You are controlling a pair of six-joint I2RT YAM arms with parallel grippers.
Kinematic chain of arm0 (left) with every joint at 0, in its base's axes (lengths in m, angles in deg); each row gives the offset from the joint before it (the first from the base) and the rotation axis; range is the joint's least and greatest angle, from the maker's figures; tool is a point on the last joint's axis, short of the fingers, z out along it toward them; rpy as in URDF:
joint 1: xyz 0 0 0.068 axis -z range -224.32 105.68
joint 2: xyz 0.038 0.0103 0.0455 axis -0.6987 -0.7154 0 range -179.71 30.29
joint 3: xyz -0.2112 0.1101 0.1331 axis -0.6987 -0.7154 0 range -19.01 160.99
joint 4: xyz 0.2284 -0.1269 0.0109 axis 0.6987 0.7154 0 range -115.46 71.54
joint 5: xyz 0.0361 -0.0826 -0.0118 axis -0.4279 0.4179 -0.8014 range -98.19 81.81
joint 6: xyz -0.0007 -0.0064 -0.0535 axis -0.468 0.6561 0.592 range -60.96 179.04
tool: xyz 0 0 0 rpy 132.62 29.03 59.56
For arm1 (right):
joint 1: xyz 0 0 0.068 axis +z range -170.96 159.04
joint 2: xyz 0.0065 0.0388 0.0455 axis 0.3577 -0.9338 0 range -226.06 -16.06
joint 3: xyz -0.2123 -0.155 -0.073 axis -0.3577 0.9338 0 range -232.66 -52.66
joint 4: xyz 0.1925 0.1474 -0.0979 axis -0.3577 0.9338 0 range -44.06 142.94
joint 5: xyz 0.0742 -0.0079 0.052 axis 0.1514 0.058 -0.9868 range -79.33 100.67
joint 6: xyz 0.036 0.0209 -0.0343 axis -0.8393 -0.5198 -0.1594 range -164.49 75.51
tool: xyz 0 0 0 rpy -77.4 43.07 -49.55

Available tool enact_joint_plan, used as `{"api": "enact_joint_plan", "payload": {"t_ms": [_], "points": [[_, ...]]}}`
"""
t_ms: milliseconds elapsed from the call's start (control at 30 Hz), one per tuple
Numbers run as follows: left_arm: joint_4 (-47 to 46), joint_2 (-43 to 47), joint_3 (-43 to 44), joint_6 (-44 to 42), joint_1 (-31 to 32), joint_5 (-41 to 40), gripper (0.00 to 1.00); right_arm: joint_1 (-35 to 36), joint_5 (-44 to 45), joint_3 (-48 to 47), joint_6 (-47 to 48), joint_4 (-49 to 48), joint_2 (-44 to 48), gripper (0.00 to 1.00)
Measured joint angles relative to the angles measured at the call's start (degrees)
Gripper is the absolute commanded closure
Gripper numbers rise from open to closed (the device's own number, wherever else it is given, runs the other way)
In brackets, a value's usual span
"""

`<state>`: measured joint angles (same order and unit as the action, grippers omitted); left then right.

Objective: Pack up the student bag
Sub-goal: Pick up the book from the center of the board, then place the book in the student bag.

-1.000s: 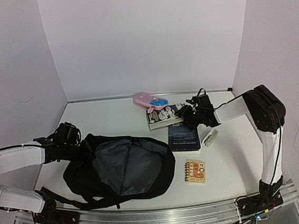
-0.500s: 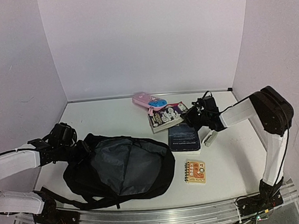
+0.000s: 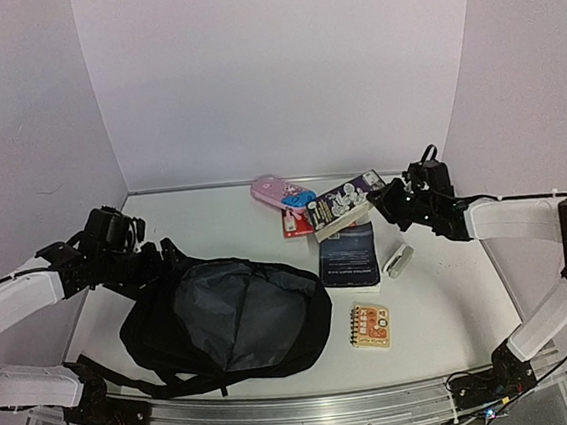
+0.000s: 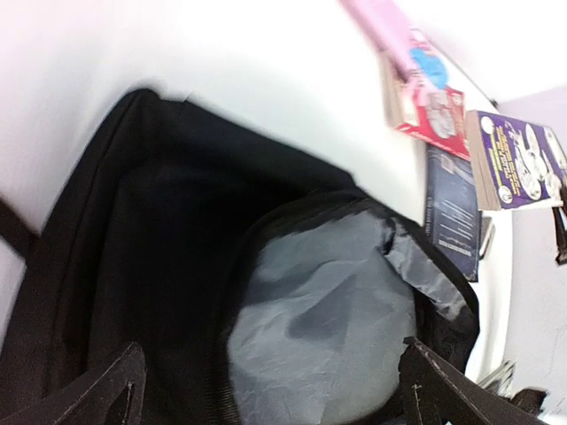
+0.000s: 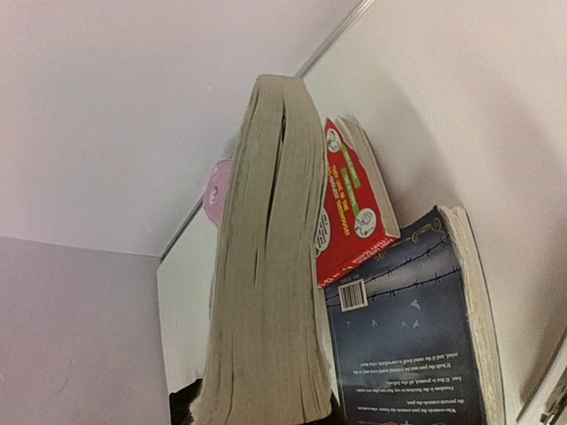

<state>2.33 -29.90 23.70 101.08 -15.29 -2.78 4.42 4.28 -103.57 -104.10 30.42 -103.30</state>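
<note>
**Purple book held aloft, bag lying open**

The bag [image 3: 228, 318] lies flat on the table [image 3: 452, 297], at about 8 o'clock from its centre. Its mouth is unzipped and the grey lining [image 4: 328, 319] shows. The left gripper [image 3: 160, 262] hangs at the bag's 10 o'clock edge with its jaws spread wide. In its wrist view the fingers [image 4: 99, 390] stand far apart over the black fabric, with nothing between them.

The right gripper [image 3: 387, 202] is clamped on a purple book [image 3: 341, 204], which is tilted and clear of the table at 1 o'clock. The book's page edge fills much of the right wrist view. By the book's 9 o'clock end a red book [image 3: 293, 224] lies on the table, with a pink case [image 3: 277, 187] just beside it toward 12 o'clock. A blue book [image 3: 348, 259] lies at 3 o'clock of the bag. A small grey object [image 3: 399, 260] lies just off the blue book's 3 o'clock edge. An orange notebook [image 3: 371, 325] lies near the blue book, at 6 o'clock.
</note>
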Motion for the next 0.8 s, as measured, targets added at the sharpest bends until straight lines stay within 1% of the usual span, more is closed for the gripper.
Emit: {"api": "enact_joint_plan", "payload": {"t_ms": [167,300,367,467,700,733,800], "points": [[1.9,-2.8,8.9,-6.2,0.0,-1.1,0.00,0.0,-4.6,-3.3,8.9,10.0,7.9,1.00],[4.0,-5.7,10.4,-7.0,0.0,-2.4,0.00,0.7,-9.9,-5.8,13.7,17.5,12.5,1.00],[5.2,-6.9,10.0,-6.1,0.0,-2.7,0.00,1.8,-12.9,-6.5,15.1,20.6,14.2,1.00],[6.3,-7.0,7.1,-3.9,0.0,-3.0,0.00,4.4,-16.4,-6.6,16.0,23.6,15.3,1.00],[5.9,-3.7,-1.0,2.2,0.0,0.4,0.01,14.5,-19.4,-6.7,15.7,27.2,13.5,1.00],[5.5,-3.1,-2.1,3.0,0.0,1.3,0.04,15.6,-19.6,-6.7,15.5,27.3,12.8,1.00],[3.5,-2.1,-4.2,4.6,0.0,3.5,0.21,17.3,-19.9,-6.7,14.8,27.4,11.2,1.00]]}}
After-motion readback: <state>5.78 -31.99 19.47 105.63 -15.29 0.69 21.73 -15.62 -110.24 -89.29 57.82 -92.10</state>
